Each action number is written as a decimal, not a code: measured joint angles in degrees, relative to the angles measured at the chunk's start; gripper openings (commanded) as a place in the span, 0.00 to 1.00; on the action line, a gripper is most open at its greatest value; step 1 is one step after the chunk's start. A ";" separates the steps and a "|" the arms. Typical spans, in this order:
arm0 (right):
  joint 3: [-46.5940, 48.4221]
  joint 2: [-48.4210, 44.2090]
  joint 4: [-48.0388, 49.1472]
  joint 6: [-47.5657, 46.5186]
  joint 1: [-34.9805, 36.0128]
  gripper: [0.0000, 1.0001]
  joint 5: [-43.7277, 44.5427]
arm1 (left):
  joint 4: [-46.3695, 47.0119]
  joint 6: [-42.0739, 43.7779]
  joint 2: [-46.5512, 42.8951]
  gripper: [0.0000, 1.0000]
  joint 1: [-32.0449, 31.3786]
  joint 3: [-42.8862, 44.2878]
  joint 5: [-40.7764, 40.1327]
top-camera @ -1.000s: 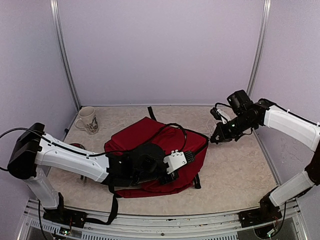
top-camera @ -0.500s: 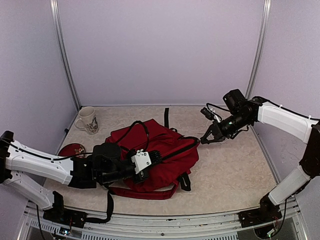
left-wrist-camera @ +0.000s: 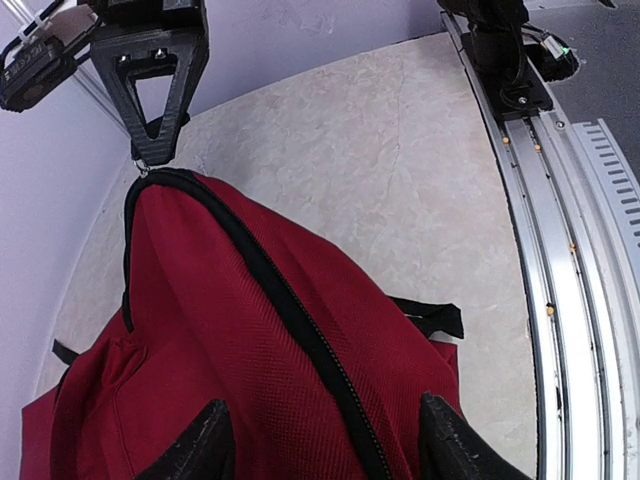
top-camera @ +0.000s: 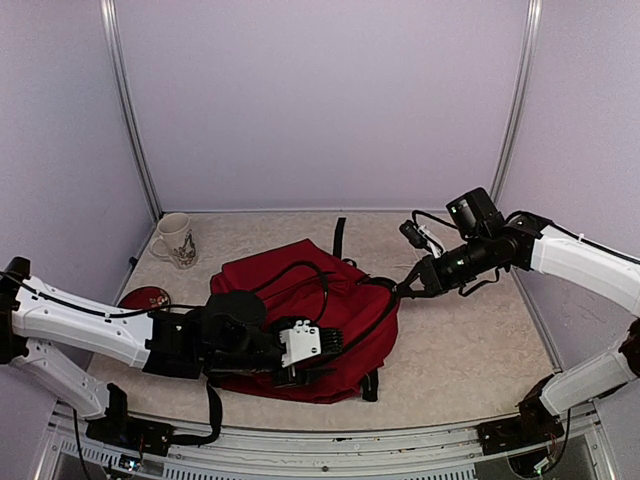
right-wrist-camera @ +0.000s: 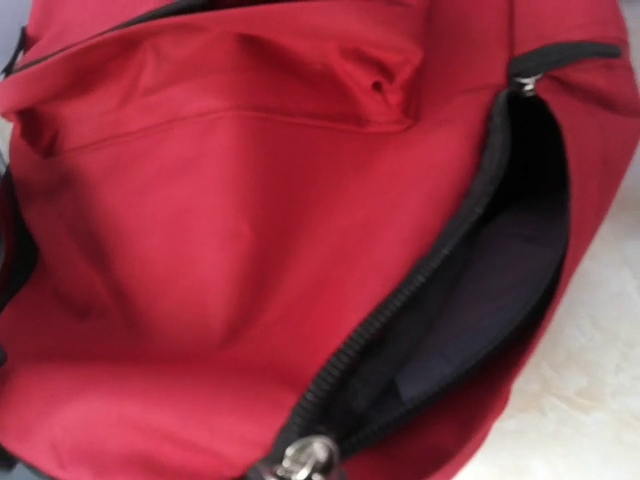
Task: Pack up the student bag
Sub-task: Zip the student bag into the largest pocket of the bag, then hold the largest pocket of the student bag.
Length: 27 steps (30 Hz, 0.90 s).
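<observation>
1. The student bag (top-camera: 300, 300) lies mid-tabletop (top-camera: 470, 350), nearer the front edge.
2. My right tool (top-camera: 405, 288) is clenched on the zipper pull (right-wrist-camera: 305, 458); I'd draw it steadily along the track.
3. My left tool (left-wrist-camera: 325, 450) stands released, straddling the zipper (left-wrist-camera: 290, 310); I'd pinch fabric there as an anchor.

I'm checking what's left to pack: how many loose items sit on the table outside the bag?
2. A mug stands at the far left corner; a red round item lies nearer, at the left edge. The student bag may hide others.
</observation>
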 measured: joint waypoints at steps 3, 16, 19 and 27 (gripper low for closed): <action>-0.07 0.02 0.02 0.46 0.04 0.00 1.09 | -1.25 0.00 1.42 0.66 0.20 2.54 1.03; -1.38 0.02 0.85 1.84 0.15 0.00 2.05 | -2.75 -9.16 10.54 0.73 2.64 15.74 4.81; -1.40 0.02 0.92 1.92 0.15 0.00 2.23 | -3.91 -11.41 16.85 0.76 2.36 21.53 1.88; -1.70 0.00 1.57 2.51 0.15 0.00 2.89 | -9.40 -16.20 23.26 0.69 1.79 27.87 -6.36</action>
